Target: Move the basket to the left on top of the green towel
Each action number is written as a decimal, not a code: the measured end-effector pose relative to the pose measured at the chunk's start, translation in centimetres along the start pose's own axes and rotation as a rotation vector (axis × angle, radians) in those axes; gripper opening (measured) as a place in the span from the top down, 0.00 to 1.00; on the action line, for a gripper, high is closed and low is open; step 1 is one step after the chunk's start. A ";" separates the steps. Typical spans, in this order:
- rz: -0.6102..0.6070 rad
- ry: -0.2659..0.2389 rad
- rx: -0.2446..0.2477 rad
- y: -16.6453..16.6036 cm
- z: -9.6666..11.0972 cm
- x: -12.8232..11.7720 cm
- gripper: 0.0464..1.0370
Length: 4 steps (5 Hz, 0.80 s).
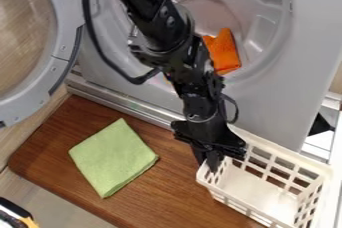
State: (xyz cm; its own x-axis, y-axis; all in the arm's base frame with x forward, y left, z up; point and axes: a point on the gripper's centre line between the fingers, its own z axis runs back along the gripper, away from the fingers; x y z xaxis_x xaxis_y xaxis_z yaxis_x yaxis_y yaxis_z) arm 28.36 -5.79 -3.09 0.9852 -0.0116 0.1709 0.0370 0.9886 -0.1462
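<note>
Brown board (pixel 177 189); basket (pixel 284 152) cropped below; end effector (pixel 212 165) at its rim, grip impossible to tell.

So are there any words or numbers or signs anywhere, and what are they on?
There are none I can read.
Basket: no words that I can see.
Green towel: no words that I can see.
Orange cloth: no words that I can see.
Metal strip: tiny specks, too small to tell if they are print.
</note>
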 end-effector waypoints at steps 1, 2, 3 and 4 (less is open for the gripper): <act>-0.017 -0.059 -0.066 0.3 1.7 0.2 0.95; -0.010 -0.135 -0.114 0.4 4.5 0.2 0.96; 0.029 -0.195 -0.123 1.4 7.4 -0.6 0.96; 0.087 -0.205 -0.108 3.5 8.6 -1.3 0.96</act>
State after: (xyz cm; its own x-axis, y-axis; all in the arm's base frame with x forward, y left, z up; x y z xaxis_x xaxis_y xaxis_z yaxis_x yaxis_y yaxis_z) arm 25.77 -1.02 4.53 0.9312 0.1147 0.3459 -0.0181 0.9626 -0.2704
